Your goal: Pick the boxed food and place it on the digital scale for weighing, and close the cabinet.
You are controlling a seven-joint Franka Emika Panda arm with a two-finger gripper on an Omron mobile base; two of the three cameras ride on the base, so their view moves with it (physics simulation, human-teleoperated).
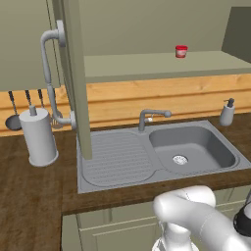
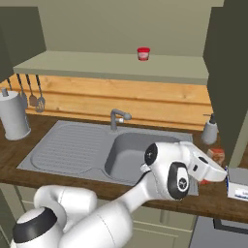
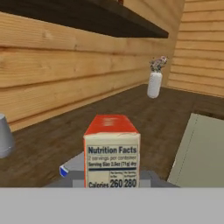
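While the closed gripper (image 3: 112,186) clasps the boxed food (image 3: 112,151), its printed carton stands above dark wood-grain counter (image 3: 144,113).

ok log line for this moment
tool: shut on box | box: above counter | cabinet door: open

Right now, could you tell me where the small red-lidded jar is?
The small red-lidded jar stands on the olive-grey cabinet's open shelf, right of centre in the left base view, above the grey sink.
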